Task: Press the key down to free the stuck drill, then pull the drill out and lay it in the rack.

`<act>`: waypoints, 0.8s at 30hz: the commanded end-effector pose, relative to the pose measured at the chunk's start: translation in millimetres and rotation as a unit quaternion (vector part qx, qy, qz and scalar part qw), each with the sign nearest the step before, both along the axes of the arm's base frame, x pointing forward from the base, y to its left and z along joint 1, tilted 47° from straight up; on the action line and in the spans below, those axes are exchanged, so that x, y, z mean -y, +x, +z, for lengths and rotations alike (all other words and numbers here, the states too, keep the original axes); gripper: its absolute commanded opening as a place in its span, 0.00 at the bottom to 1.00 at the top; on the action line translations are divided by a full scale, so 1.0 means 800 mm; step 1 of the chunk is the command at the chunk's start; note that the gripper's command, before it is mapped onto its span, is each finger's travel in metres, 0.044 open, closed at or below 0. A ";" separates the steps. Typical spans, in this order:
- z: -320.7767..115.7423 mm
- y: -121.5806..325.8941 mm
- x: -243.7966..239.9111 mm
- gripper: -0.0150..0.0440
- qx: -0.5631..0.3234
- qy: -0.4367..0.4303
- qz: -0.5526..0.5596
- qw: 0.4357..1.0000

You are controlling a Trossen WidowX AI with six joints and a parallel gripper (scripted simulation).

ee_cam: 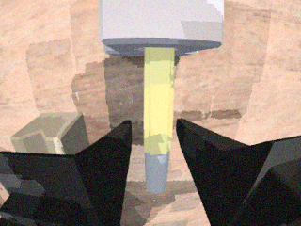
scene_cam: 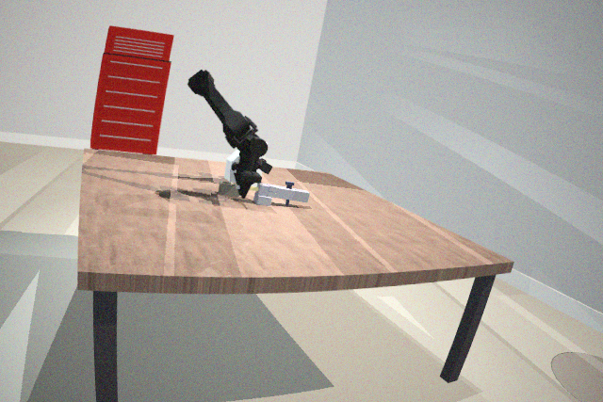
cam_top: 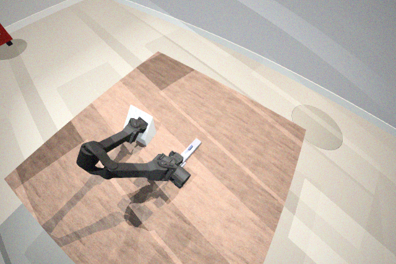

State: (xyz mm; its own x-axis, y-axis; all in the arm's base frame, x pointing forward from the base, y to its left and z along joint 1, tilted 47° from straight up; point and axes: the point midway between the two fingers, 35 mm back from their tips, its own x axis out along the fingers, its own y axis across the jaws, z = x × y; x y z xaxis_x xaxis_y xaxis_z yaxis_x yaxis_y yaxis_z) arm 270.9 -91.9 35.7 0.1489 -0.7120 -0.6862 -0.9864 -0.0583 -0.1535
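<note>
The drill (ee_cam: 159, 105) (scene_cam: 253, 187) has a yellow shaft and a grey rounded end. It sticks out of the pale grey block (ee_cam: 162, 21) (cam_top: 196, 143) (scene_cam: 299, 195). A dark blue key (scene_cam: 289, 185) (cam_top: 190, 148) stands through the block's far part, its head above the top face. My gripper (ee_cam: 153, 124) (scene_cam: 243, 194) is part-way open, one finger on each side of the yellow shaft. A gap shows at the left finger and a very narrow one at the right. The olive-grey notched rack (ee_cam: 47, 134) (scene_cam: 227, 187) stands left of the fingers in the wrist view.
A white wedge (cam_top: 148, 135) stands by the arm's base. The wooden table (cam_top: 242, 146) (scene_cam: 292, 261) carries everything. A red cabinet (scene_cam: 131, 101) stands beyond the table.
</note>
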 end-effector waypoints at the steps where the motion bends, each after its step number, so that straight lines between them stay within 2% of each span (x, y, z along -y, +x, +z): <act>1: 0.000 0.000 0.000 0.38 0.000 0.000 0.000 1.000; 2: 0.000 0.000 0.000 0.33 0.000 0.000 0.000 1.000; 9: 0.000 0.000 0.000 0.25 0.000 0.000 0.000 1.000; 24: 0.003 -0.004 -0.003 0.25 -0.001 0.000 -0.002 1.000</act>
State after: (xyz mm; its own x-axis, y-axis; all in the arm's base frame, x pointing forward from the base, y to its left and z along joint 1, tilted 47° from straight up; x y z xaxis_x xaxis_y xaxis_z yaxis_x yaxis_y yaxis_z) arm 268.7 -90.1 37.1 0.1456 -0.7131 -0.6858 -0.9868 -0.0546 -0.1528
